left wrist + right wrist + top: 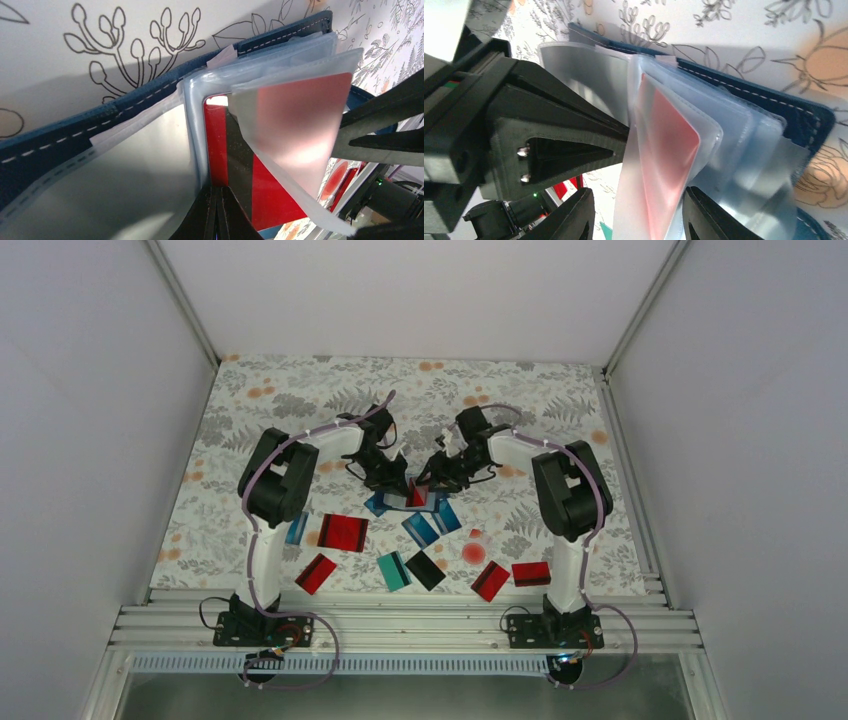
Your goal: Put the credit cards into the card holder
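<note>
Right at the opened card holder (804,120), the left gripper (216,200) clamps one clear sleeve (150,160) while the right gripper (636,197), jaws half open, straddles a red card (669,160) tucked there; a slipping sleeve could buckle or spill it.

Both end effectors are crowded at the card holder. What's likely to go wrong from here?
The left end effector and right end effector sit almost touching at the card holder; a small move might collide them.
The red card sits in a floppy clear sleeve; a tug might crease the sleeve or let the card slip out.
</note>
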You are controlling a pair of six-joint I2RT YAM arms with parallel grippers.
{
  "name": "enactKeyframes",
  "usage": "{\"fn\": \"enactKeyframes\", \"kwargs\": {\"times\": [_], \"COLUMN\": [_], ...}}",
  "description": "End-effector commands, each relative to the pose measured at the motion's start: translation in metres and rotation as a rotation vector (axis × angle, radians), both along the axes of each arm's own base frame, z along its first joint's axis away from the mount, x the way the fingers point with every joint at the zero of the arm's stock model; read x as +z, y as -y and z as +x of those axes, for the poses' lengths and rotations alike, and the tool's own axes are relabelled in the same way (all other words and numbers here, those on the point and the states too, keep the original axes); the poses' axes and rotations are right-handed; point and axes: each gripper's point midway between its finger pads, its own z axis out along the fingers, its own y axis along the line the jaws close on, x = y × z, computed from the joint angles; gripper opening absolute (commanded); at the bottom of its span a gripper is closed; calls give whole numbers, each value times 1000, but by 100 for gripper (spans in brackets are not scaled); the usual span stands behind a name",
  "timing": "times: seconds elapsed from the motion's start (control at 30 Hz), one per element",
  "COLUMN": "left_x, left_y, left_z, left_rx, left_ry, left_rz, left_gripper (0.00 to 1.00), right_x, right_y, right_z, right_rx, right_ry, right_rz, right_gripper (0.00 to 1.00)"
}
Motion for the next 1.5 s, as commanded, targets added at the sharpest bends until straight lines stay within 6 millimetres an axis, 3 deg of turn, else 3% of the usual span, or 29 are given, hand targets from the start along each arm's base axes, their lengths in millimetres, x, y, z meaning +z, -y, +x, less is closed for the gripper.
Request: {"fn": "enactKeyframes", "kwargs": {"times": [0.0, 0.33, 0.7, 1.1, 1.27, 1.47], "left_x": [-26, -16, 30, 86, 96, 104], "left_y": [-14, -18, -21, -49, -71, -78], "left_z": [-6, 1, 22, 40, 40, 35], "left_rx": [1, 27, 90, 226, 280, 317], "left_ry": [-20, 8, 87, 163, 204, 221], "left_rz": [91, 104, 79, 51, 78, 66], "left_gripper": [2, 2, 2, 2, 2, 2], "right_x": [13, 27, 22, 20, 22, 19], "right_y": [-19, -22, -32, -49, -64, -84], "right_z": [2, 2, 1, 1, 4, 1], "right_rx": [59, 76, 109, 143, 164, 200], "right_ry": [47, 89, 77, 60, 62, 51], "right_rz": [51, 43, 43, 60, 75, 83], "right_gripper": [45, 45, 44, 44, 44, 44]}}
